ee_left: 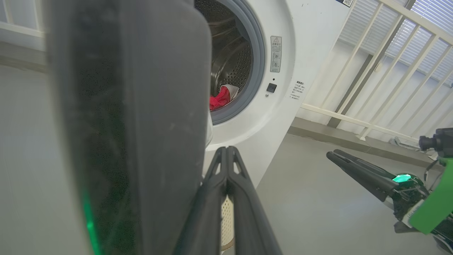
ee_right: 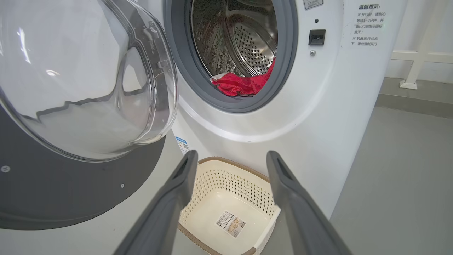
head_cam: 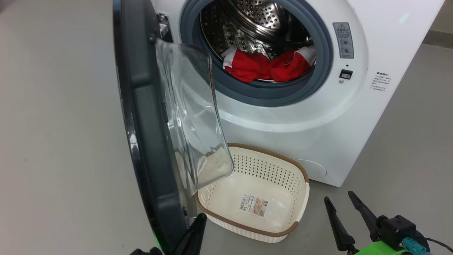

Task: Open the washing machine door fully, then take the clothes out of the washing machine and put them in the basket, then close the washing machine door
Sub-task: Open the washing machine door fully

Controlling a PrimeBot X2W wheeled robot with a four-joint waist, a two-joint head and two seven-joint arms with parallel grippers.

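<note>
Some clothes (head_cam: pixel 254 67) inside washing machine (head_cam: pixel 283 120); basket (head_cam: pixel 269 166) beside

Right tool (head_cam: pixel 338 196) — long dark tapered fingers (head_cam: pixel 361 209); green bracket (head_cam: pixel 380 248); teal connector (head_cam: pixel 412 245); blk cable (head_cam: pixel 439 242).

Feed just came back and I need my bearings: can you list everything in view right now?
washing machine: one, white, straight ahead, steel drum exposed
washing machine door: one, black rim with clear glass bowl, swung open at the opening's left
clothes: one heap, red with white trim, at the drum's front lip; number of pieces unclear
basket: one, cream with brown rim, on the floor before the machine
paper label: one, on the basket's floor
railing: one, white, right of the machine
left gripper: shut, low beside the door's lower rim
right gripper: open, holding nothing, right of the basket
</note>
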